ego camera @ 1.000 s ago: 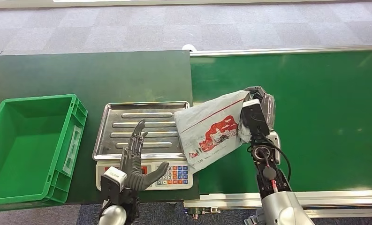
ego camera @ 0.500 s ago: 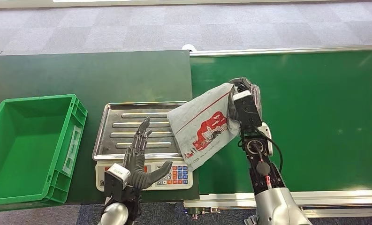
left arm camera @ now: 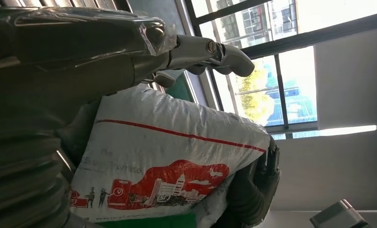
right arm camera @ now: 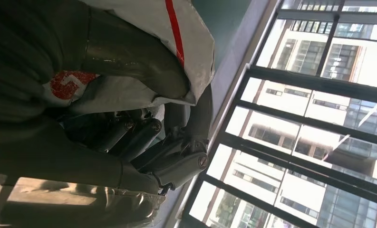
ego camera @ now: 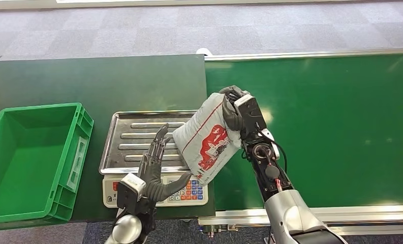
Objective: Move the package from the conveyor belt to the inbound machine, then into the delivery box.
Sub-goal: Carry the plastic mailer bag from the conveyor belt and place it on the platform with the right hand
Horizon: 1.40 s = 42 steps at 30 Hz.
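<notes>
Above the seam between the green conveyor belt and the steel-trayed weighing scale, the right hand gripped the grey-and-red plastic mailer package, lifted clear. The left hand waited, fingers spread. Weighing and the green plastic crate remained.

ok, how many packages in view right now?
1. The grey package with red print is held by the right hand, hanging over the scale tray's right edge, beside the open left hand. None visible on the belt or in the green box.
</notes>
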{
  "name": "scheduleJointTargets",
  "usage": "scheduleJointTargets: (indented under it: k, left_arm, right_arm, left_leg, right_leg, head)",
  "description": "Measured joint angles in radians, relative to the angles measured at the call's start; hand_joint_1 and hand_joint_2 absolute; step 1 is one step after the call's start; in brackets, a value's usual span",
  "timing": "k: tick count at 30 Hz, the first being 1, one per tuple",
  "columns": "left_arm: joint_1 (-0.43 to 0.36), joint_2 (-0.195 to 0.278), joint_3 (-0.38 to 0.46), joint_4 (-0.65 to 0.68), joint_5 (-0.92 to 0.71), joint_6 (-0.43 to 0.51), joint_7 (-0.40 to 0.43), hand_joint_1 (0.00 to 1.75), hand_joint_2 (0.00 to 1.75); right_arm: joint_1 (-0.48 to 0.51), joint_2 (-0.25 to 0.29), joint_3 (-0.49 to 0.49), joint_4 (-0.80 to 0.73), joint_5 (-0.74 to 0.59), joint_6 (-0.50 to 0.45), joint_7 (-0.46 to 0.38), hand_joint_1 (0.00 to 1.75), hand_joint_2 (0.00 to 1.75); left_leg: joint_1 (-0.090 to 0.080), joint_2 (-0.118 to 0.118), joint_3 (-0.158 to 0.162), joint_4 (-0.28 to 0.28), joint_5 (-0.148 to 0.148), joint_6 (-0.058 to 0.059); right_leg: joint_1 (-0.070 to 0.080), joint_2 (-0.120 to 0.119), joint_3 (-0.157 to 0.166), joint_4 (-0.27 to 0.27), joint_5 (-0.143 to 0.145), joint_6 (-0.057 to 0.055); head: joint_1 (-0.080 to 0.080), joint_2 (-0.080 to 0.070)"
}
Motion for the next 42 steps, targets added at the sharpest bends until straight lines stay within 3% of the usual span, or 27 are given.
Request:
scheduleJointTargets:
  k: [6,14,26,33,42]
  left_arm:
    - [-0.022,-0.005,-0.007,0.014,0.009,-0.009,0.001,0.0,1.75]
    - [-0.029,-0.005,-0.014,0.023,0.014,-0.016,0.001,0.0,1.75]
    - [-0.019,0.0,-0.014,0.032,0.028,0.002,-0.022,0.0,1.75]
    - [-0.014,0.006,-0.017,0.042,0.041,0.021,-0.034,0.0,1.75]
    - [-0.005,0.012,-0.032,0.044,0.045,0.039,-0.044,0.0,1.75]
  right_arm:
    - [-0.016,0.015,0.01,0.025,-0.014,0.074,-0.038,1.75,1.75]
    - [-0.021,0.024,0.034,0.011,-0.016,0.095,-0.058,1.75,1.75]
    - [0.009,0.033,0.092,-0.244,-0.033,0.147,-0.017,1.75,1.75]
    - [-0.004,0.043,0.126,-0.343,-0.068,0.155,0.002,1.75,1.75]
    - [-0.037,0.046,0.138,-0.283,-0.119,0.113,-0.008,1.75,1.75]
  left_leg:
    - [0.0,0.001,0.0,0.0,0.0,0.0]
    - [0.0,0.001,0.0,0.0,0.0,0.0]
    - [0.0,0.0,-0.001,0.0,0.0,0.0]
    - [0.0,-0.001,-0.001,0.0,0.0,0.0]
    - [0.0,-0.002,-0.002,0.0,0.0,0.0]
  right_leg:
    - [0.0,0.0,0.0,0.0,0.0,-0.001]
    - [0.0,0.001,0.0,0.0,0.001,-0.001]
    - [0.0,0.0,-0.001,0.0,0.0,-0.001]
    - [0.0,0.0,-0.001,0.0,0.0,-0.001]
    - [0.0,-0.001,-0.001,0.0,0.0,-0.001]
  head:
    - [0.0,0.0]
    - [0.0,0.0]
    - [0.0,0.0]
    - [0.0,0.0]
    - [0.0,0.0]
